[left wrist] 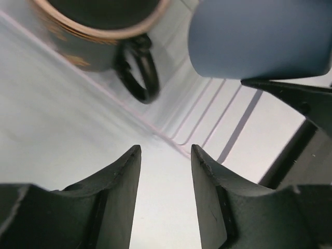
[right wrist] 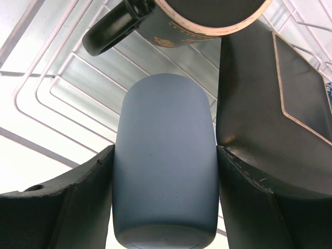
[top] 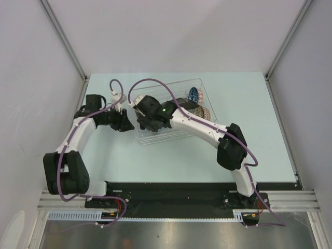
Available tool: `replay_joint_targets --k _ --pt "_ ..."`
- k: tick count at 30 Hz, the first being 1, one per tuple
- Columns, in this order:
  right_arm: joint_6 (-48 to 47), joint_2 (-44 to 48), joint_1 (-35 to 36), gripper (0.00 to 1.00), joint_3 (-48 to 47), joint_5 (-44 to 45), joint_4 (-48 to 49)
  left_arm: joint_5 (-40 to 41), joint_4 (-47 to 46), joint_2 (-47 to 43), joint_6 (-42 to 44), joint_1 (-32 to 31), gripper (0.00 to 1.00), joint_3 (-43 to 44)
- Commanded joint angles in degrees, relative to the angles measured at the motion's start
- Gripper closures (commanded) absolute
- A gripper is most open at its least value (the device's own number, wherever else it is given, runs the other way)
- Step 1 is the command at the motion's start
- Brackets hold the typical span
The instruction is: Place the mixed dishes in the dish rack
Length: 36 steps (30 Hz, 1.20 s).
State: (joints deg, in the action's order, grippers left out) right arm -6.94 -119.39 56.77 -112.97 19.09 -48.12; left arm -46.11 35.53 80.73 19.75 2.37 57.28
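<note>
The right claw (right wrist: 165,155) is clamped on the cup (right wrist: 165,171), one finger pressed to each side of its pale blue wall. The cup's closed, rounded end faces the wrist camera. Whether it touches the rack floor cannot be told. From above, this claw sits inside the rack (top: 161,139) at its 8 o'clock corner, and the arm crosses the rack from 4 o'clock.

In the right wrist view, the mug (right wrist: 176,21) is at 12 o'clock from the cup, close beyond it. It is dark with a gold rim, and its handle points to 8 o'clock. The square plate (right wrist: 290,104) stands at 2 o'clock from the cup. It is black with a thin pale edge and lies just beside the right finger. The rack's clear ribs run under all three.

The left claw (left wrist: 166,155) has its fingers apart with nothing between them. It hangs over the table (top: 259,135) just outside the rack's 9 o'clock wall, facing in. In its own view the mug is at 11 o'clock and the cup at 1 o'clock. A dark finger of the right claw shows at 3 o'clock.

From above, the blue bowl (top: 195,95) and the beige bowl (top: 203,111) stand on edge in the rack's 2 o'clock corner. They are just beside each other, with the blue one farther back.
</note>
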Motion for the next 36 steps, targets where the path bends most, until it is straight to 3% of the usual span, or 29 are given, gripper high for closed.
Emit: replay_joint_targets --k 1,7,23,30,33,36 --pt "0.5 -2.3 -0.2 1.00 -5.0 -1.1 -1.0 0.1 4.8 -3.5 7.1 5.4 0.51 5.3" --pt "0.8 -5.1 0.2 1.00 -7.2 -2.1 -1.8 -0.4 6.5 -2.7 10.4 10.6 0.51 5.0" --pt "2.9 -10.0 -1.4 0.99 -8.8 -7.9 -2.0 -2.8 2.0 -1.0 8.7 11.7 0.52 2.5" --pt "3.7 -10.8 -2.4 0.85 -10.3 -10.0 -1.5 -2.8 2.0 -0.7 8.5 11.6 0.52 3.0" --pt "3.7 -10.8 -2.5 0.63 -10.3 -10.0 -1.4 -3.0 1.9 -0.4 8.3 11.6 0.52 3.2" --pt "3.5 -10.6 -2.5 0.51 -10.5 -10.3 -1.3 -2.9 1.6 -0.2 7.8 11.6 0.52 3.3"
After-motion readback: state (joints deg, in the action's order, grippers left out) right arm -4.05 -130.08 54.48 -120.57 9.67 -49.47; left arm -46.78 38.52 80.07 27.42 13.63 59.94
